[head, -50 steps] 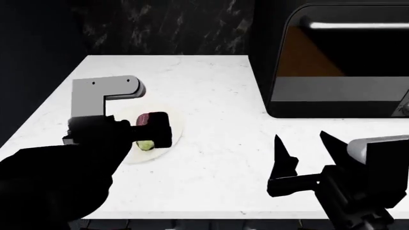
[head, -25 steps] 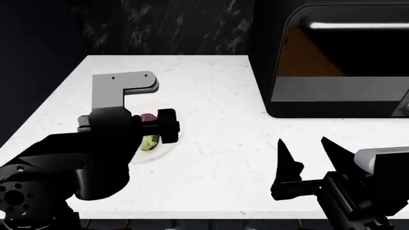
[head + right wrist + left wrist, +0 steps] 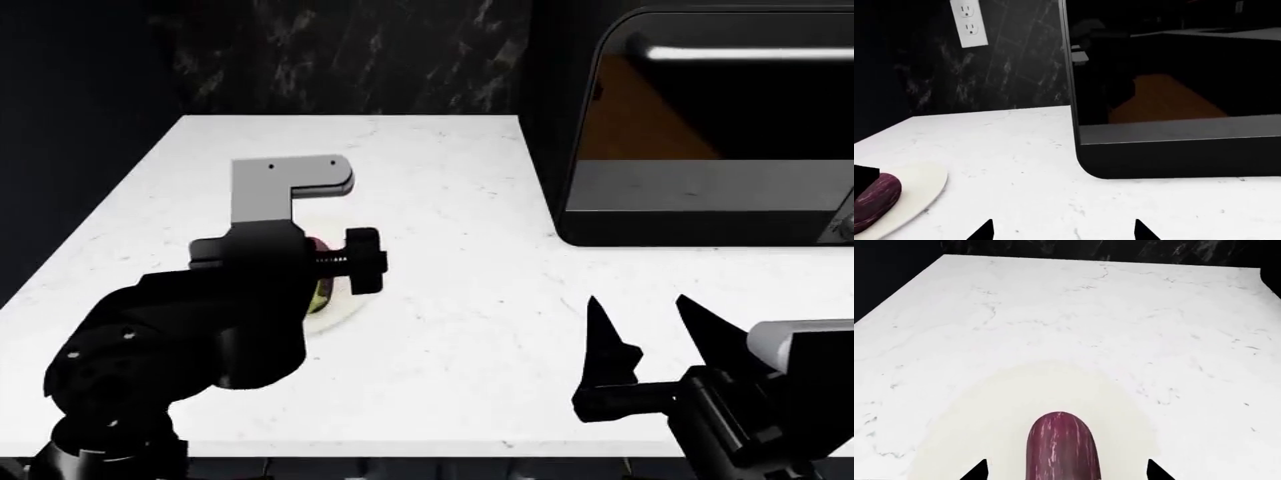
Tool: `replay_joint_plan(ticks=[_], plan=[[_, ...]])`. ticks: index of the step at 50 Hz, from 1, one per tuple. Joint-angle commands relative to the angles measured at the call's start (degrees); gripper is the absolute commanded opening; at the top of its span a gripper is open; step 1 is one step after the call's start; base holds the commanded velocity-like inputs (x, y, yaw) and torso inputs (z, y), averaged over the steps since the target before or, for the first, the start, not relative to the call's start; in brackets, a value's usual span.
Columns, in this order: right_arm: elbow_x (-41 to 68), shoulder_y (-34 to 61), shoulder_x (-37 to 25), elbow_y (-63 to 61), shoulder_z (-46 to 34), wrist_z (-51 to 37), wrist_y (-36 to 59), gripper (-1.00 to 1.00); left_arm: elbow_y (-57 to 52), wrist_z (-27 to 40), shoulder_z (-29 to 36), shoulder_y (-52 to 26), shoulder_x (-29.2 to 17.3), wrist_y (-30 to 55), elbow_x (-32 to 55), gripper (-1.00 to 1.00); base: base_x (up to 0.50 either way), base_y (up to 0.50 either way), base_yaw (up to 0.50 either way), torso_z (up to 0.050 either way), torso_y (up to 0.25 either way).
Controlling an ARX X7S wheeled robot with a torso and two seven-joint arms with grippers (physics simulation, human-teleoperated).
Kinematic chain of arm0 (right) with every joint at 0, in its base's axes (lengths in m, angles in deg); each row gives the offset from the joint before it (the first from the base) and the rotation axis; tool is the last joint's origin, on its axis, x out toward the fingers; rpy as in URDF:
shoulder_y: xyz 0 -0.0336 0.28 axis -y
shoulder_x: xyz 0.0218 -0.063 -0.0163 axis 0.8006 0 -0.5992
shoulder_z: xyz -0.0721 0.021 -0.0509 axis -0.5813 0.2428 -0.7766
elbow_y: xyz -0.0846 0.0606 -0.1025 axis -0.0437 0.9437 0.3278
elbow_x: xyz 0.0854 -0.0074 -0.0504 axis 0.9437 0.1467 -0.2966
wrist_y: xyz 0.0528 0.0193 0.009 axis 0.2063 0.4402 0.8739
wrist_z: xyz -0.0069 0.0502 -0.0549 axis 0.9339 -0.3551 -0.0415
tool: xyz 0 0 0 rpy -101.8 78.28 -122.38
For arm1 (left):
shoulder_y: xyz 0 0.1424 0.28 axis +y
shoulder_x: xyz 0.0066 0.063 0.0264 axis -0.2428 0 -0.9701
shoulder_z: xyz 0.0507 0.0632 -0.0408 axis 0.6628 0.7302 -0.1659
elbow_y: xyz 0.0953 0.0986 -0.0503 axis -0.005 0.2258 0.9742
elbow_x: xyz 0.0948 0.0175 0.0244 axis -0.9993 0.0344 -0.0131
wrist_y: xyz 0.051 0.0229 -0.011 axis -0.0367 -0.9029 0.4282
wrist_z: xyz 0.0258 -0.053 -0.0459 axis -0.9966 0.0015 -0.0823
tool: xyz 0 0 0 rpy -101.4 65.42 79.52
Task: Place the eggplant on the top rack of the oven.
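Note:
The purple eggplant [image 3: 1061, 445] with pale streaks lies on a pale plate [image 3: 987, 405] on the white counter. My left gripper [image 3: 1066, 472] is open, with one fingertip on each side of the eggplant and a gap on both sides. In the head view my left gripper [image 3: 318, 275] hangs over the plate [image 3: 350, 300] and hides nearly all of the eggplant [image 3: 320, 293]. The right wrist view shows the eggplant [image 3: 877, 197] at its edge. My right gripper [image 3: 641, 305] is open and empty over the counter's front right. The oven's top rack is out of view.
A black countertop oven [image 3: 707, 130] with a dark glass door stands at the back right, also seen in the right wrist view [image 3: 1174, 90]. A dark marbled wall with a white outlet [image 3: 967, 22] runs behind the white counter [image 3: 454, 200].
My left arm has moved to the right and forward over the plate, covering more of the eggplant. My right gripper has shifted slightly lower in the view.

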Motion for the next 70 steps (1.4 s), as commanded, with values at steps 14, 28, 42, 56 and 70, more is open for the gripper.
replay_joint_plan(ticks=[14, 28, 42, 56, 70], plan=[[0.1, 0.2, -0.8, 0.6, -1.0, -0.6, -0.7, 1.00, 6.7, -5.0, 4.2, 0.7, -0.3, -3.7, -6.8, 1.00, 0.00, 0.00, 0.00, 0.000, 0.000], [0.2, -0.3, -1.1, 0.6, -1.1, -0.7, -1.5, 1.00, 6.2, -6.0, 5.6, 1.1, -0.7, -3.1, -6.3, 1.00, 0.00, 0.00, 0.00, 0.000, 0.000], [-0.3, -0.2, -1.4, 1.1, -1.8, -0.6, -2.3, 1.00, 0.6, -3.8, 5.1, 2.1, -1.5, -2.7, -3.8, -1.00, 0.00, 0.00, 0.00, 0.000, 0.000], [1.2, 0.9, -1.9, 0.6, -2.3, -2.2, -1.8, 1.00, -4.3, -0.9, 2.4, 2.1, -2.7, -2.5, 0.8, -1.00, 0.00, 0.00, 0.00, 0.000, 0.001], [7.6, 5.1, -4.0, -1.3, -2.2, -8.3, 1.5, 1.00, -10.0, 0.5, 0.1, 2.5, -5.0, -2.4, 5.0, -1.00, 0.00, 0.00, 0.00, 0.000, 0.000]])
